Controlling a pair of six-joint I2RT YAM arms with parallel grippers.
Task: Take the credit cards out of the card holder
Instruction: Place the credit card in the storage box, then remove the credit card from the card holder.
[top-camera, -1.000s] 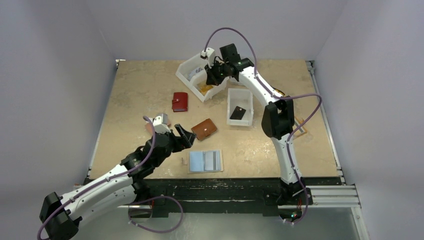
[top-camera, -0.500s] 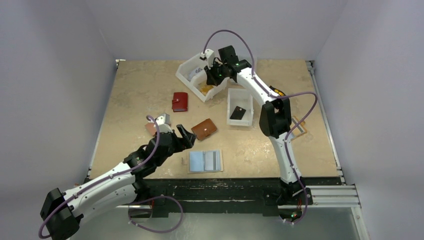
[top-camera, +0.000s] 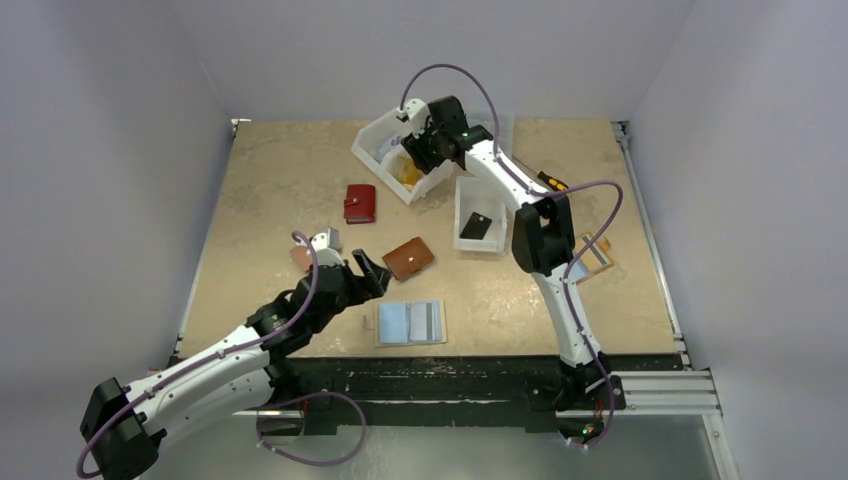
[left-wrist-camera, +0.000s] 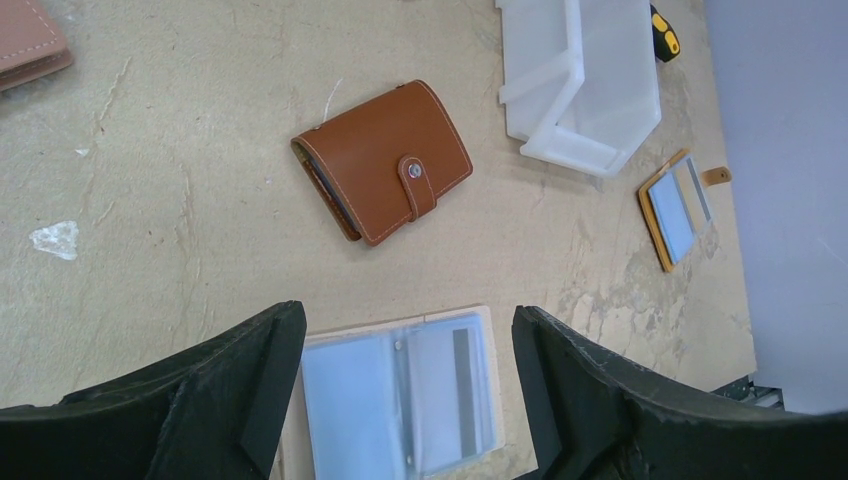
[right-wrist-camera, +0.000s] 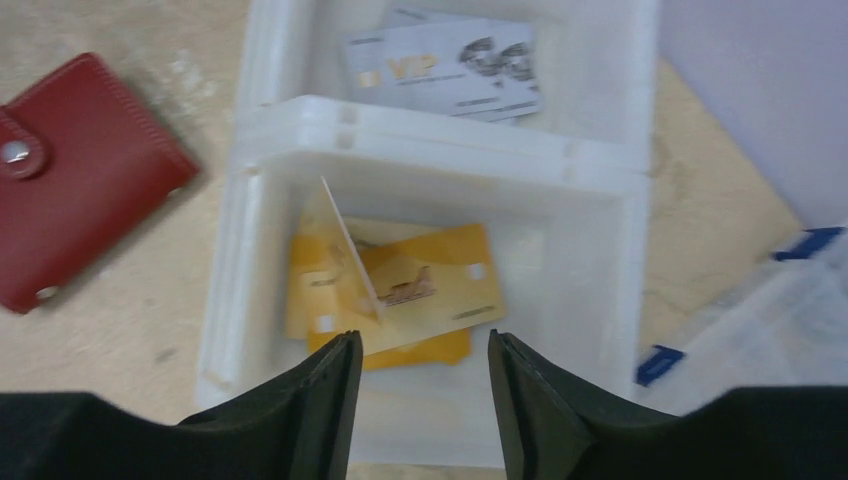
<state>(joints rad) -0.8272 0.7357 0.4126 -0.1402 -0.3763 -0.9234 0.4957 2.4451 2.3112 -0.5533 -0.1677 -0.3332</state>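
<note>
The open card holder (top-camera: 411, 322) lies flat near the table's front edge. Its clear sleeves show a light blue card (top-camera: 394, 322) and a grey striped card (top-camera: 427, 320). My left gripper (top-camera: 372, 272) hovers open just behind it. In the left wrist view the card holder (left-wrist-camera: 400, 395) sits below and between my left gripper's (left-wrist-camera: 405, 320) spread fingers. My right gripper (right-wrist-camera: 425, 350) is open over a white two-part bin (right-wrist-camera: 440, 165). Beneath it a pale yellow card (right-wrist-camera: 345, 245) stands tilted on edge over several yellow cards (right-wrist-camera: 440, 285). Silver cards (right-wrist-camera: 445, 65) lie in the far compartment.
A brown snap wallet (left-wrist-camera: 385, 160) lies just beyond the left gripper, with a red wallet (top-camera: 360, 203) farther back. A second white bin (top-camera: 462, 200) holds a black card (top-camera: 476, 226). An orange card holder (left-wrist-camera: 675, 210) lies open at the right, and a tan wallet (left-wrist-camera: 25, 45) at the left.
My right gripper has opened over the bin and let go of a yellow card, and has shifted slightly left. The left arm has edged forward a little, still open.
</note>
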